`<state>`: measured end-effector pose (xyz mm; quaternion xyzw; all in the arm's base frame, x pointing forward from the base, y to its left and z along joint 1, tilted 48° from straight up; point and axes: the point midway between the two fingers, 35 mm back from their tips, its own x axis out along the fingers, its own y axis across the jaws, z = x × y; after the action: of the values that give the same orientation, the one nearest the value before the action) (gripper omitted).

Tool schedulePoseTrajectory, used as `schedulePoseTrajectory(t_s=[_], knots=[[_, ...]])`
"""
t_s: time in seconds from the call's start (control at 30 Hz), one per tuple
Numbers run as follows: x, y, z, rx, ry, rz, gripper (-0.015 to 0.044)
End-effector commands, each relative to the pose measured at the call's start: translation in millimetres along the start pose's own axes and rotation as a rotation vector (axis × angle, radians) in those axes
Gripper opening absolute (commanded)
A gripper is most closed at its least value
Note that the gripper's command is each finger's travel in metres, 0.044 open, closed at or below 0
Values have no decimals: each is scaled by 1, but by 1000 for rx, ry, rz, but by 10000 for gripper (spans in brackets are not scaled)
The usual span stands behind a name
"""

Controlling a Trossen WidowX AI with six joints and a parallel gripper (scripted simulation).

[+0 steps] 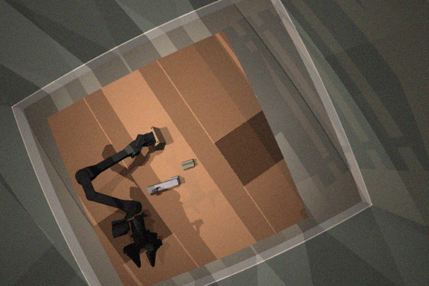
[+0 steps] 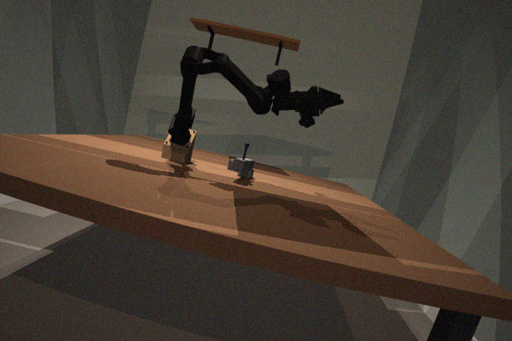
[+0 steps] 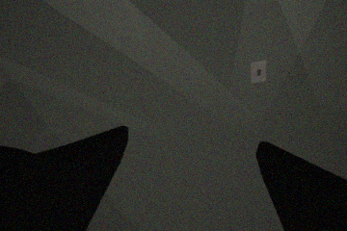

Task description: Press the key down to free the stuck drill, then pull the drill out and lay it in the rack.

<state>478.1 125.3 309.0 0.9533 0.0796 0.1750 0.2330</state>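
A long grey fixture (image 1: 163,185) lies on the wooden table (image 1: 221,84) (image 2: 103,180) in front of the arm's base. In the exterior view it shows end-on as a grey block (image 2: 240,165) with a thin dark drill (image 2: 245,150) standing upright in it. I cannot make out the key. A small ribbed grey-green block (image 1: 187,164), apparently the rack, lies just beside the fixture. My gripper (image 1: 144,263) (image 2: 339,99) (image 3: 193,141) is open and empty. It hangs high in the air, far from the fixture, pointing level out past the table's edge. The wrist view shows only a grey wall.
The arm's base (image 1: 157,136) (image 2: 179,150) sits on a tan mount on the table. A wooden board (image 2: 244,34) with two dark hooks hangs above the arm. The table stands open in a room with grey walls (image 1: 326,100). A small white wall plate (image 3: 258,72) shows ahead.
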Motion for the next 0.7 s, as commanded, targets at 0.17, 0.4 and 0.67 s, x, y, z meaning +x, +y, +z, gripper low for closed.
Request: schedulePoseTrajectory(t_s=[0.17, 0.4, 0.67], knots=[[0, 0, 0, 0, 0, 0, 243], [-4, -31, 47, -258, -268, -127, 59], [-78, -84, 130, -951, -732, -693, 0]])
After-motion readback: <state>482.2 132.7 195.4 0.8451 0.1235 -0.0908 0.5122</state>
